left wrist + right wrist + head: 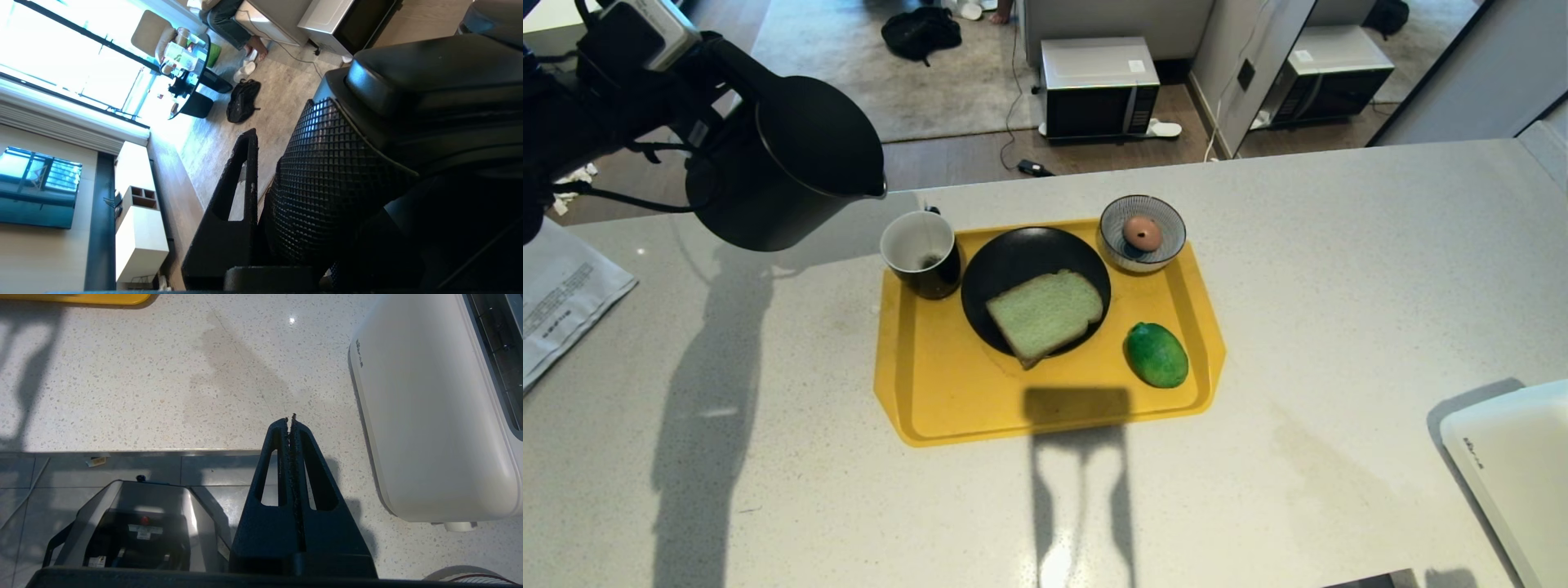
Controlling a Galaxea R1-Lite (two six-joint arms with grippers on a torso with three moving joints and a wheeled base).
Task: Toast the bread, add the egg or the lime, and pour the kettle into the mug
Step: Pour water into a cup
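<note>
My left gripper (707, 98) is shut on the textured handle (327, 183) of the black kettle (792, 163). It holds the kettle in the air at the far left, tipped, with the spout pointing toward the mug (921, 253). One finger (245, 171) shows beside the handle; the other is hidden. The mug stands on the yellow tray (947, 392). The bread (1045, 314) lies on a black plate (1013, 253). An egg (1142, 233) sits in a striped bowl (1168, 220). The lime (1156, 354) lies on the tray's right side. My right gripper (291, 418) is shut and empty, low over the counter's front edge.
A white toaster (1519, 457) stands at the counter's near right corner, close beside the right gripper. Printed paper (564, 294) lies at the left edge. Beyond the counter's far edge a microwave (1098, 86) sits on the floor. The robot's base (135, 526) shows below the counter.
</note>
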